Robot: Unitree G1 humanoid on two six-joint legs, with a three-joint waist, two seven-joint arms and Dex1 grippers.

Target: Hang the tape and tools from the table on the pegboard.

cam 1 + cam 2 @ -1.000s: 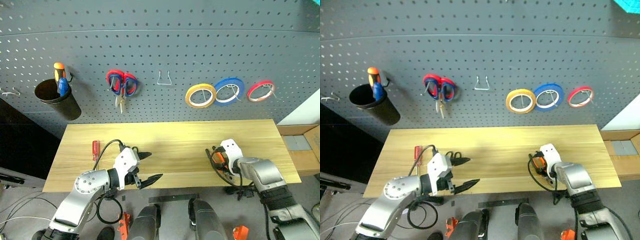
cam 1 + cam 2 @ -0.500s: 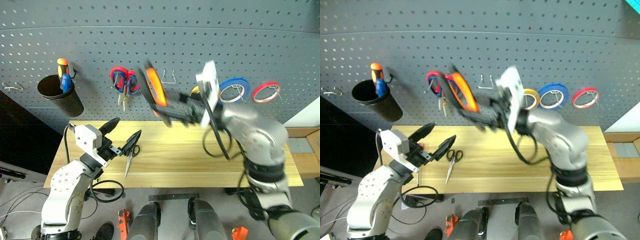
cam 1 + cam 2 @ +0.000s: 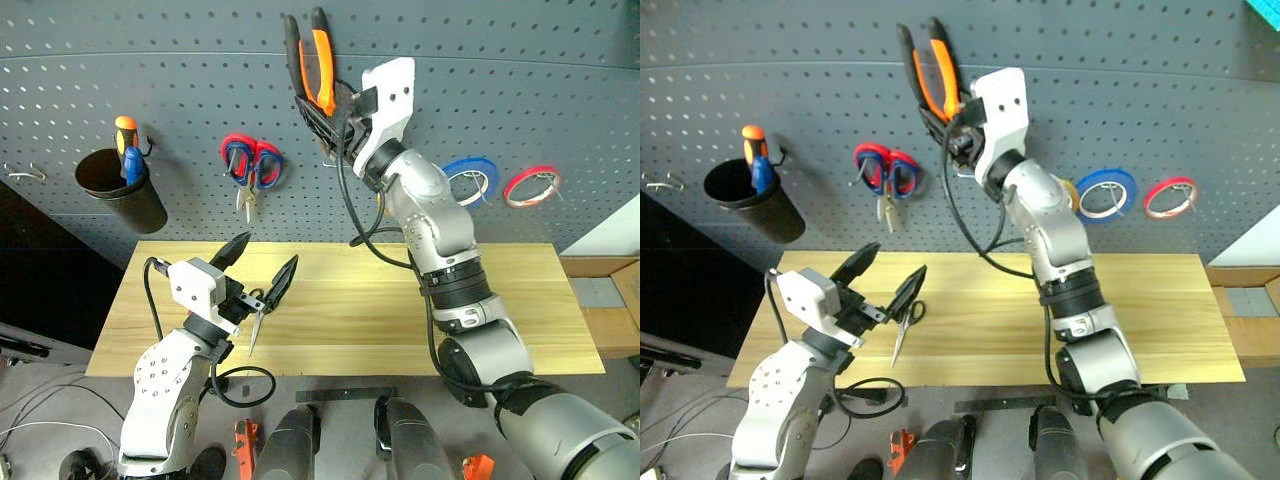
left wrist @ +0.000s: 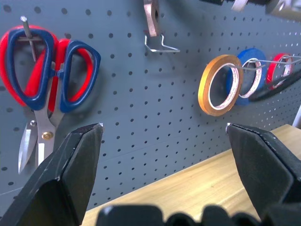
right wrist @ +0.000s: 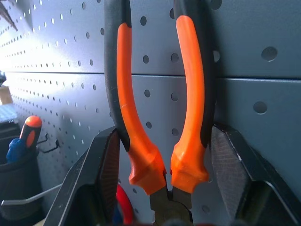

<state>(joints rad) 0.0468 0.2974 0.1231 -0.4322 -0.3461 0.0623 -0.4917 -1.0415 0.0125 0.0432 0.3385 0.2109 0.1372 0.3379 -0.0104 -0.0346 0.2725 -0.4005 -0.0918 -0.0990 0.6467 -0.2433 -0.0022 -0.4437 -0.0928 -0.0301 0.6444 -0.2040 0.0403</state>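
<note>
The right hand (image 3: pixel 325 115) is raised against the pegboard (image 3: pixel 520 80), clamped on the pliers (image 3: pixel 309 62); their orange-and-black handles point upward, well above the bare wire hook (image 4: pixel 160 43). The right wrist view shows both handles between the black fingers (image 5: pixel 101 181), close to the perforated panel.

The left hand (image 3: pixel 262 272) hangs over the near left part of the counter (image 3: pixel 520 300), fingers spread apart and empty. The black-handled scissors (image 3: pixel 256 318) lie on the counter just below and beyond its fingertips; open wood extends to the right as far as the counter's edge.

The left wrist view shows the yellow-tan tape (image 4: pixel 219 84) hanging on a hook beside the blue ring (image 4: pixel 248 70) and red ring (image 4: pixel 277 68), with the red-and-blue scissors (image 4: pixel 47 80) hung left of the bare hook. In the head views, the right arm partly hides the tape. A black cup (image 3: pixel 120 198) holding the orange-and-blue screwdriver (image 3: pixel 124 150) hangs at the far left.
</note>
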